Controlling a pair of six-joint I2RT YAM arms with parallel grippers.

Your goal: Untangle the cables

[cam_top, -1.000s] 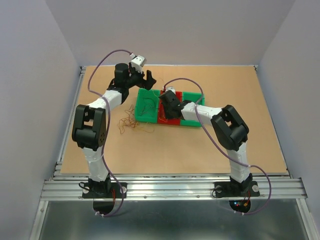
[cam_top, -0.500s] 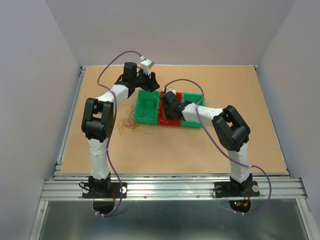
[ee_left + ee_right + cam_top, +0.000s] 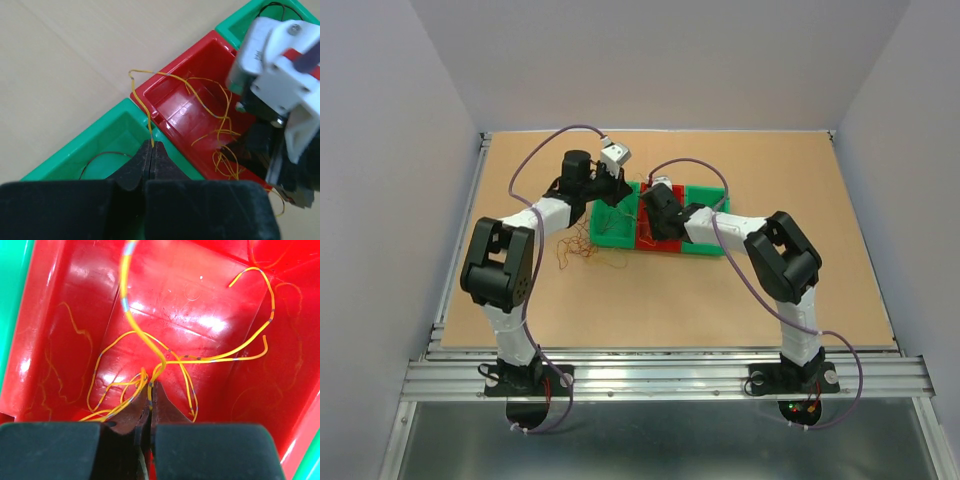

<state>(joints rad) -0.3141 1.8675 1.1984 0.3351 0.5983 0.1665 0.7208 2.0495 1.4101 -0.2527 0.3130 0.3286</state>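
In the left wrist view my left gripper [image 3: 151, 145] is shut on a thin yellow cable [image 3: 141, 102] above the wall between the left green bin [image 3: 107, 137] and the red bin [image 3: 186, 107]. That cable arcs over the red bin's corner and runs down inside it. My right gripper [image 3: 151, 386] sits low in the red bin [image 3: 60, 305], shut on a yellow cable [image 3: 131, 315] amid several loose yellow strands [image 3: 250, 347]. From above, the left gripper [image 3: 611, 190] and right gripper [image 3: 653, 218] stand close together at the bins.
A dark thin strand [image 3: 97, 156] lies in the left green bin. A clump of orange and red strands [image 3: 582, 250] lies on the table left of the bins. Another green bin [image 3: 705, 195] adjoins the red one on the right. The right wrist [image 3: 280, 75] crowds the left view.
My left gripper came forward from behind the bins to the green-red wall and shut on a yellow cable. The right gripper stayed in the red bin.
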